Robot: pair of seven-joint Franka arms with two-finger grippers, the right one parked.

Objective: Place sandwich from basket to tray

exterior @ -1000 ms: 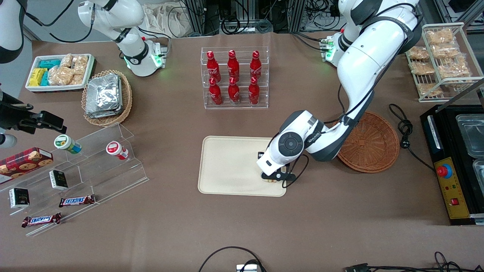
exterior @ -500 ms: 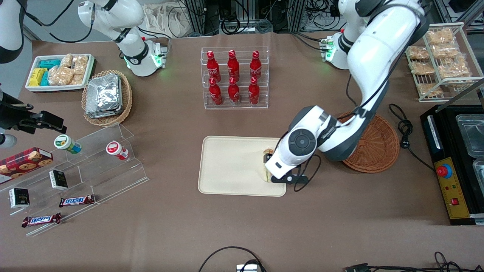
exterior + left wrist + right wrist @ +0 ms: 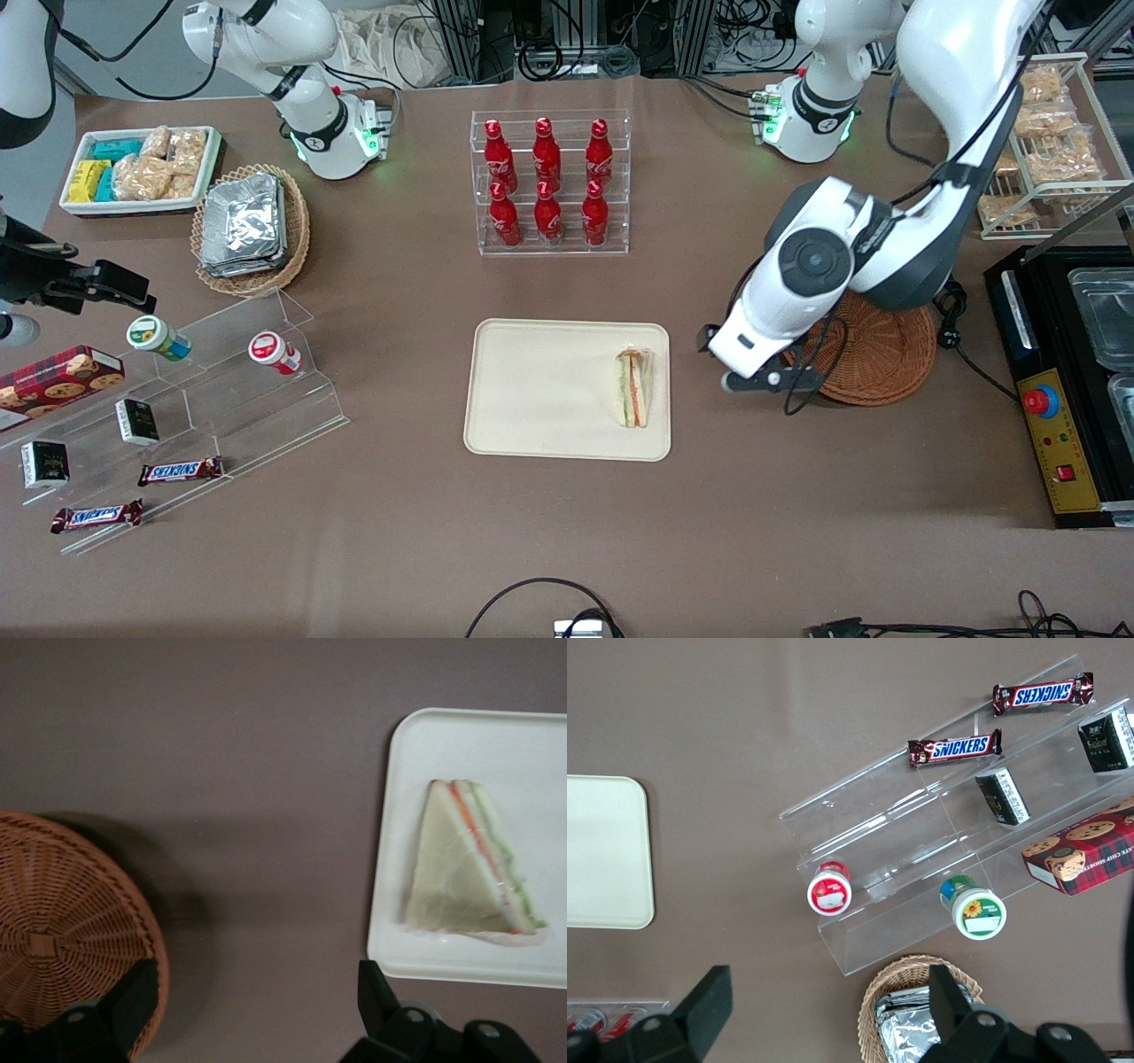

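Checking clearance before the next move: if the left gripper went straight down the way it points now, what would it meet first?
Probably bare table. The open gripper points down at the strip between the basket and the tray holding the sandwich; it is well above the table.

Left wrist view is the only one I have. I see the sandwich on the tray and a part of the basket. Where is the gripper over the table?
Observer: In the front view the gripper hangs over bare table, between the tray and the basket, with its fingers open.
Operator: Is anything left in the basket?
Observer: The arm covers part of the basket in the front view. The part that shows there holds nothing.
Operator: Where on the tray does the sandwich lie?
Observer: The sandwich lies flat at the tray's end toward the working arm. The rest of the tray is bare.
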